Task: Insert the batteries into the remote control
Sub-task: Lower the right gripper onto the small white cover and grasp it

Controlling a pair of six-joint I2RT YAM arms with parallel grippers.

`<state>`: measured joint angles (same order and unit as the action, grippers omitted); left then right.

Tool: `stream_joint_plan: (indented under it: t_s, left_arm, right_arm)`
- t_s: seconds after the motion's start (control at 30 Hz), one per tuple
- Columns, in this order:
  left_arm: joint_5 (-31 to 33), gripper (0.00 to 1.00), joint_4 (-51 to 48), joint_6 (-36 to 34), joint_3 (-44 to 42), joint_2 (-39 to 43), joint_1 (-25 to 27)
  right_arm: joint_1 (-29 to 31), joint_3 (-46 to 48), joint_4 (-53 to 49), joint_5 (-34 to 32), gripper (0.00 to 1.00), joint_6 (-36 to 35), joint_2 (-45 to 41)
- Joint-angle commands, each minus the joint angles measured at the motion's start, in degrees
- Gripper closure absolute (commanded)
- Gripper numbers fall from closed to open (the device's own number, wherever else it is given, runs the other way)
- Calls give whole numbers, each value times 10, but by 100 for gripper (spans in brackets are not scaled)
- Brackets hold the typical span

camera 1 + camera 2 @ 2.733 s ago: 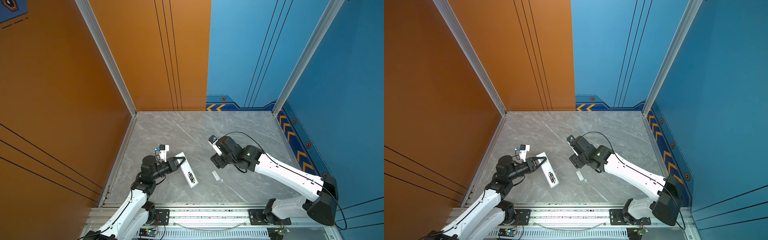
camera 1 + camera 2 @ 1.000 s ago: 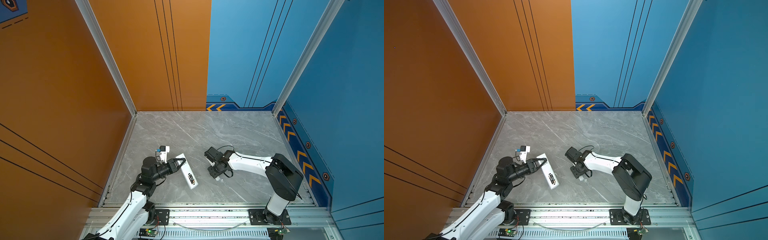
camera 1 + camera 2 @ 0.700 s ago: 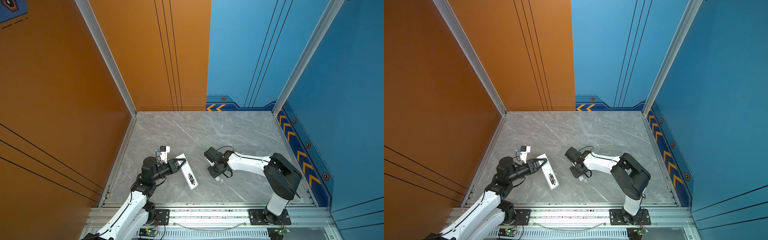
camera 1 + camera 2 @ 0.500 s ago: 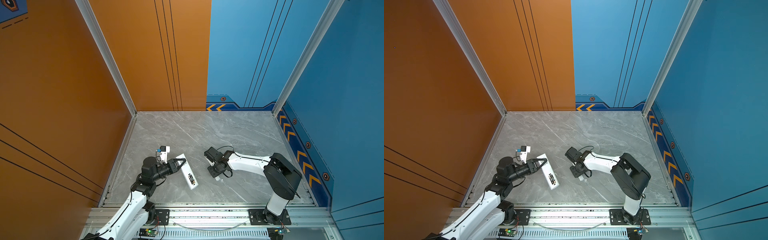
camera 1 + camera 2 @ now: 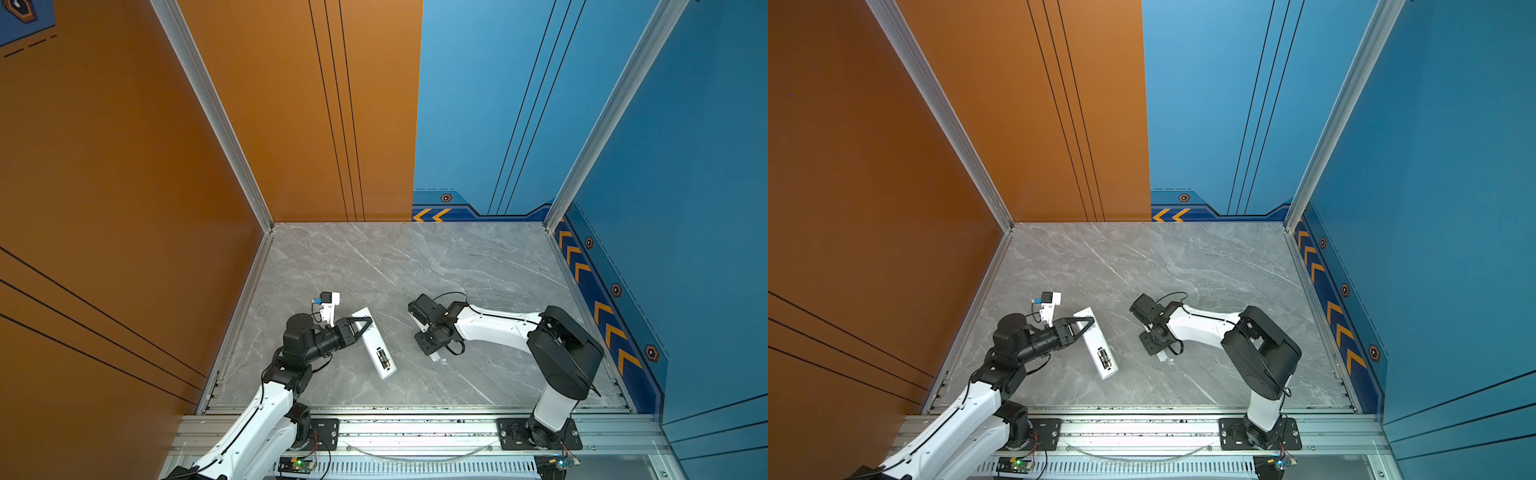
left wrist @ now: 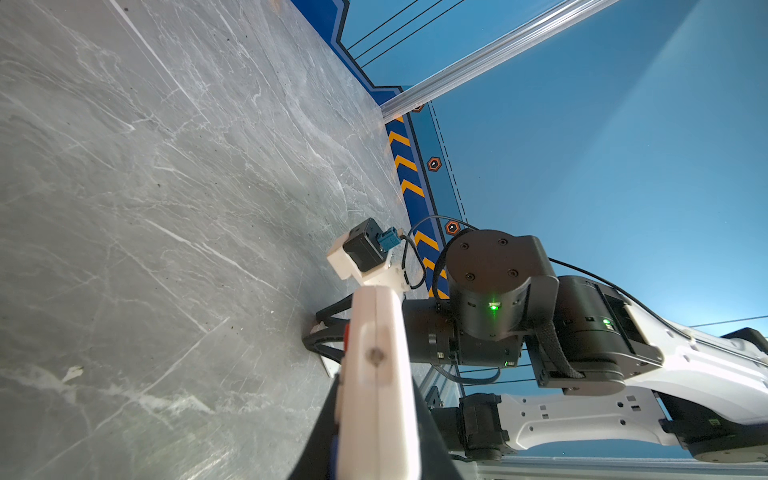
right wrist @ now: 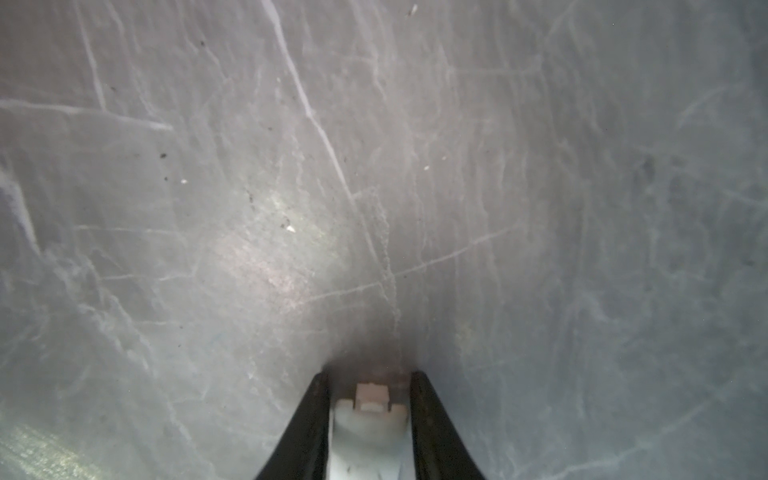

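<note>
Both top views stare down from high, grey marble tabletop (image 5: 415,270) low in frame; wrist cameras hug it close.

Both top views are bright and evenly lit from above; my arms (image 5: 498,328) throw only small, soft shadows on the grey table (image 5: 415,266). The wall posts (image 5: 210,108) lean outward toward the edges. In my left wrist view the remote control (image 6: 374,395) is too near and blurred, and pale glare spreads on the blue wall (image 6: 623,145). My right wrist view is dim and soft, with dark shadow around my right gripper (image 7: 370,376).
</note>
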<state>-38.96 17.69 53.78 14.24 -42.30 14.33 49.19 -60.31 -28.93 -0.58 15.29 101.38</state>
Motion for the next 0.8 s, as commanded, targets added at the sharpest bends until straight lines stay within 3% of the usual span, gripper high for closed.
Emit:
stream_joint_plan:
  t_s: [0.0,0.37,0.77]
  left_arm:
    - [5,100,6,-5,-2,3,4]
    - [5,100,6,-6,-2,1,4]
    - [5,100,6,-6,-2,1,4]
  right_arm:
    - [3,4,-34,-26,71,-3,18]
    - [6,-3,-41,-28,75,-6,20]
    - [6,-6,-58,-44,73,-8,15]
